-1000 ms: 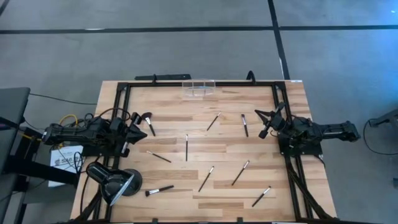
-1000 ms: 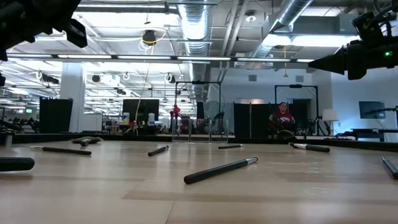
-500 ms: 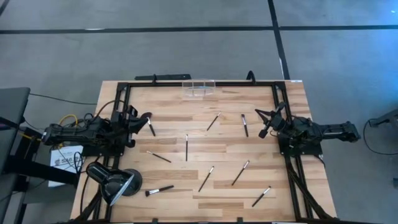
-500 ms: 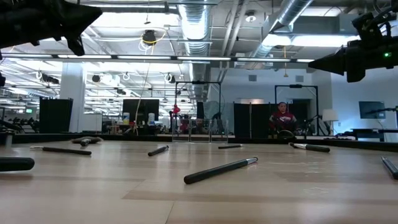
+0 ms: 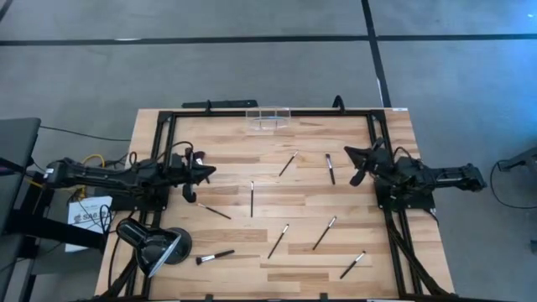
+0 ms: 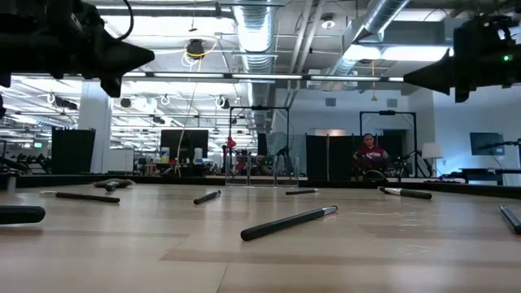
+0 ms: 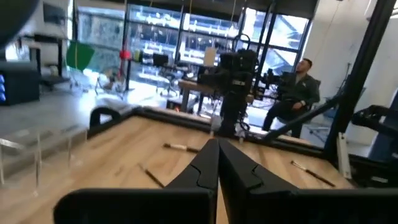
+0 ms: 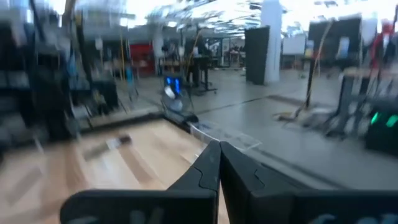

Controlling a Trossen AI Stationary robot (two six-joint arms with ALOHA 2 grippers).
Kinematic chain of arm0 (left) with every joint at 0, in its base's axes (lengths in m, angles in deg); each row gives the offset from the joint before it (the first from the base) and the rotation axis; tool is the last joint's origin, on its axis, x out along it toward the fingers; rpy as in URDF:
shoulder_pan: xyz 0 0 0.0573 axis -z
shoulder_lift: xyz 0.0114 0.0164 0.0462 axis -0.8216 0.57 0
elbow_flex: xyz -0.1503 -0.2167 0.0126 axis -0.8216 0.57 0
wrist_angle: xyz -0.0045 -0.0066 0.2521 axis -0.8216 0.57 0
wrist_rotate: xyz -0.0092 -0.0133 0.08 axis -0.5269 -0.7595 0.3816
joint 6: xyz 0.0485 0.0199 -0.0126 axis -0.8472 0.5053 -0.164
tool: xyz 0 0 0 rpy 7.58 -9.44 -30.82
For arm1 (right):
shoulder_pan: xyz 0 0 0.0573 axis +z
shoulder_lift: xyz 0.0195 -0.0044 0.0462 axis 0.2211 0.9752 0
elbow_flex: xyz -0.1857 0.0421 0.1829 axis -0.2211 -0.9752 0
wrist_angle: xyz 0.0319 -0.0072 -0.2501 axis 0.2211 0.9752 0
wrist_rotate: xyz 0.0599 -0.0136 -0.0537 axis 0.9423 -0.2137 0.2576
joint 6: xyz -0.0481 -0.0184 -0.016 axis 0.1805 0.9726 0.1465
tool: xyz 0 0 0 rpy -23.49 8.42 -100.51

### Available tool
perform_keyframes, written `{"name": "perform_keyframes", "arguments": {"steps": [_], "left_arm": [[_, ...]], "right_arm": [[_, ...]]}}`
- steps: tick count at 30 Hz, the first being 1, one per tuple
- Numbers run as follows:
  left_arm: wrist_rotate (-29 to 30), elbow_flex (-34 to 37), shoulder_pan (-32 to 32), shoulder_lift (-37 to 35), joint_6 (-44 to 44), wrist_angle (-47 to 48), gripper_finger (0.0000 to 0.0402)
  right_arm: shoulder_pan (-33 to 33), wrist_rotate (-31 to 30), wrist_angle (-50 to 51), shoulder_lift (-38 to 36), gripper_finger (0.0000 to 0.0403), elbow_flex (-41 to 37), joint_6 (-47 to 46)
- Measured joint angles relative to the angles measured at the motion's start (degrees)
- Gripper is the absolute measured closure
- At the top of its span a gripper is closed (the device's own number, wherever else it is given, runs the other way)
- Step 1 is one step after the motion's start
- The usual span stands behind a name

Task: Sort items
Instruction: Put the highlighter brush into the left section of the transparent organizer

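the left end effector (image 5: 201, 171) hovers above the table (image 5: 352, 210) with its fingers (image 7: 208, 168) pressed together and nothing between them, so no pick has begun. just beneath and beside it lie two brushes (image 5: 215, 211), likely the nearest targets. the rest of the items (image 5: 325, 232) lie scattered well apart toward the right end effector (image 5: 357, 164), which waits at the far edge, likewise pinched closed and empty. a clear tray (image 5: 268, 118) sits at the rim, probably the sorting spot.

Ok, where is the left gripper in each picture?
High view: left gripper left of middle, over the wooden table.
Low view: gripper top left, above the table.
Left wrist view: gripper bottom middle, fingers shut.
Right wrist view: cannot find it.
Shared landmark: the table.
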Motion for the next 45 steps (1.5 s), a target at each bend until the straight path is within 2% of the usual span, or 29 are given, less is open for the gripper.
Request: {"name": "perform_keyframes", "arguments": {"steps": [5,10,13,16,19,22,25,31,33,36,38,40,43,45], "left_arm": [[1.47,-0.69,0.02,4.14,0.28,-6.59,0.0361],[9.83,-3.85,0.00,11.06,4.88,-5.76,0.0310],[16.82,-5.89,-0.03,16.11,10.99,-3.90,0.0279],[21.63,-8.96,-0.02,21.26,15.15,0.70,0.0257],[26.32,-14.07,-0.08,26.52,17.62,8.90,0.0248],[26.93,-20.38,-2.21,30.98,19.49,17.86,0.0247],[23.03,-27.83,-6.25,33.37,21.94,29.07,0.0247],[13.92,-40.09,-15.86,37.63,29.57,59.13,0.0247],[6.82,-41.61,-18.99,38.74,32.35,63.82,0.0247],[-6.89,-41.79,-23.29,40.75,36.07,69.41,0.0247],[-13.40,-41.79,-25.41,42.63,38.06,74.62,0.0247],[-15.30,-41.79,-26.96,44.65,38.69,80.02,0.0247],[-13.28,-41.72,-28.83,47.46,37.37,84.80,0.0247],[-11.69,-41.36,-29.81,48.83,37.23,84.80,0.0247]], "right_arm": [[-0.07,-0.40,-1.79,0.00,0.0403,0.00,-4.20],[-0.07,-0.36,-7.20,0.00,0.0403,0.00,-4.29],[0.20,3.21,-11.13,-0.02,0.0403,0.00,-5.18],[0.45,7.72,-13.60,-0.02,0.0403,0.02,-3.08],[0.42,8.58,-12.66,0.13,0.0403,0.42,0.51],[0.31,8.56,-12.37,1.27,0.0403,1.16,2.78],[0.31,8.43,-12.31,2.95,0.0403,2.15,3.82],[0.31,6.66,-11.07,7.25,0.0403,5.30,5.19],[0.31,6.37,-10.99,8.59,0.0403,6.25,5.87],[0.31,5.29,-11.19,10.48,0.0403,7.87,6.39],[0.31,5.24,-11.06,11.63,0.0403,8.62,6.39],[0.31,5.36,-11.12,12.75,0.0403,9.28,6.39],[0.40,5.41,-11.45,14.23,0.0403,9.55,6.21],[0.70,5.41,-11.78,15.12,0.0403,9.55,5.22]]}}
